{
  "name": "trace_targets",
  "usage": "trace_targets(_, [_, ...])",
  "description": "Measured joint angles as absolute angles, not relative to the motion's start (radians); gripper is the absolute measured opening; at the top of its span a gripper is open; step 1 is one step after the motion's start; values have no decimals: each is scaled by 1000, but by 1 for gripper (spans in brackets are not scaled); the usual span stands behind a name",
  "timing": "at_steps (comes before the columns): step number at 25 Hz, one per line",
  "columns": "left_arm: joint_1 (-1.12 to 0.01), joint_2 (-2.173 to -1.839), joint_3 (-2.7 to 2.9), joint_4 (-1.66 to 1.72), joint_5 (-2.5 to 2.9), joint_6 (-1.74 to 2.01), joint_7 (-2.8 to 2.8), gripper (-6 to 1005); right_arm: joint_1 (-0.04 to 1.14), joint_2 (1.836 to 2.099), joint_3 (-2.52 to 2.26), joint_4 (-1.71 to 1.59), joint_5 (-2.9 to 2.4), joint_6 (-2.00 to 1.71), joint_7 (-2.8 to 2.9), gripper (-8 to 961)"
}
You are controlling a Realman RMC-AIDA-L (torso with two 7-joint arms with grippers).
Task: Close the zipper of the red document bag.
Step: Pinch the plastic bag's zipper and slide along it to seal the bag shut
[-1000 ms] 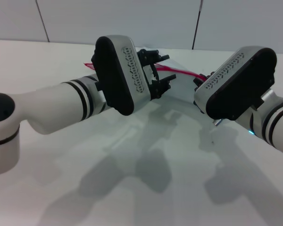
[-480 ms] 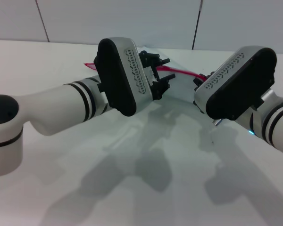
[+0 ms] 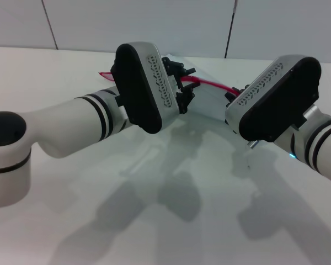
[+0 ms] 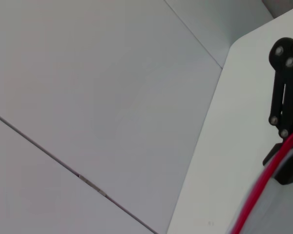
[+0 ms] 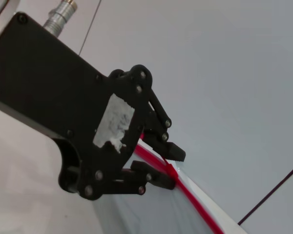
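Observation:
The red document bag (image 3: 211,102) lies flat at the far middle of the white table. Its zipper (image 3: 209,84) runs along the far long edge as a thin red strip. My left gripper (image 3: 190,81) reaches in from the left and sits on that strip. In the right wrist view the right gripper has both black fingers closed in on the zipper (image 5: 195,204), with a small red lump pinched between them. My right gripper (image 3: 232,98) is at the strip's right end, mostly hidden behind its own wrist housing. The slider is not distinguishable.
The white table (image 3: 171,221) extends toward me, crossed by the arms' shadows. A pale panelled wall (image 3: 154,22) stands right behind the table's far edge. The table's edge (image 4: 205,146) also shows in the left wrist view, beside the zipper (image 4: 263,185).
My left gripper has shifted a little to the right along the red strip. The right arm has barely moved.

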State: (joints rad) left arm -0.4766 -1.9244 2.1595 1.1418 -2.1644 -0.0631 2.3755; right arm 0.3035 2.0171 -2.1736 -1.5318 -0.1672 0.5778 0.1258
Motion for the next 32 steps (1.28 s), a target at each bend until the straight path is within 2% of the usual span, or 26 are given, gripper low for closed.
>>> trace_targets(2, [-479,-1925,2160,1140,-2164,-62,2379,219,304,2017,-2175,-1532,-167,578,126,49])
trace_targets(24, [-480,-1932,2164,1140,-2164,-36,2422,232,305,2017,-2177,-1539,-170,580,125,47])
trace_targets(29, [-479,-1945,2165,1139,-2164,-18,2452,329,305,2017,-2177,-1542,-170,580,121,47])
trace_targets(32, [-485,-1951,2164,1124,-2164,-15,2459,327,305,2018,-2178,-1548,-168,580,111,47])
